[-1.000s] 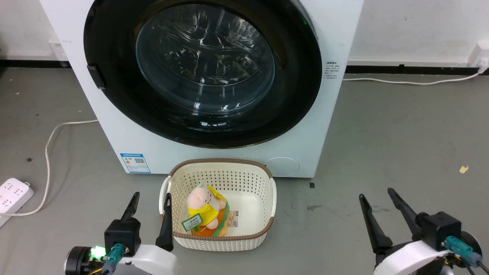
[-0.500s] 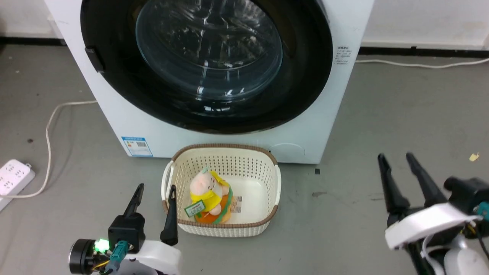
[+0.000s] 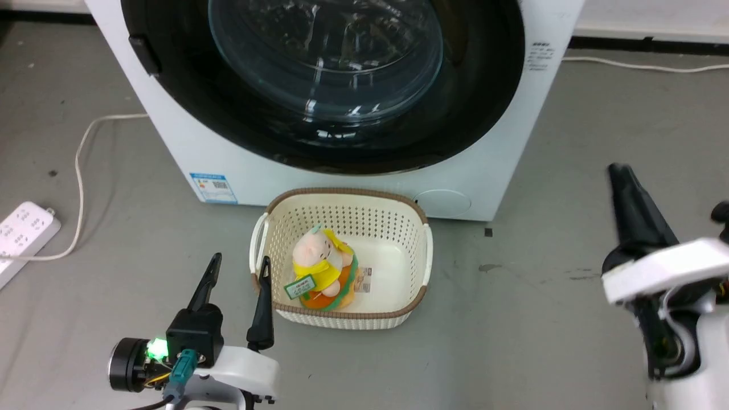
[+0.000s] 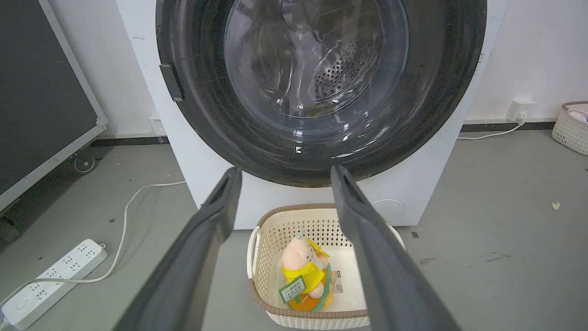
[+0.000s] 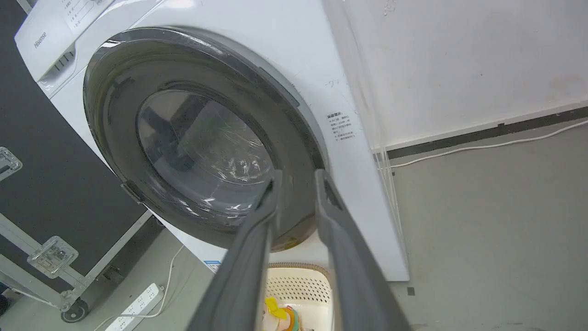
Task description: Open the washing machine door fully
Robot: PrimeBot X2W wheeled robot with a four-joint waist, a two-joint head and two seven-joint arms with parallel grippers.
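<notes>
washing machine door (image 3: 324, 80): shut flush, behind basket (image 3: 342, 196) | right hand (image 5: 297, 174): fingers near together, slim gap, pinching nothing, aimed at door's right edge, likely to hook it | left hand (image 3: 241, 259): spread, idle beside basket

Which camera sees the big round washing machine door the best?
The right wrist view: the washing machine door shows nearly whole, top to bottom, seen at an angle. The head view and left wrist view face it but cut off its top.
</notes>
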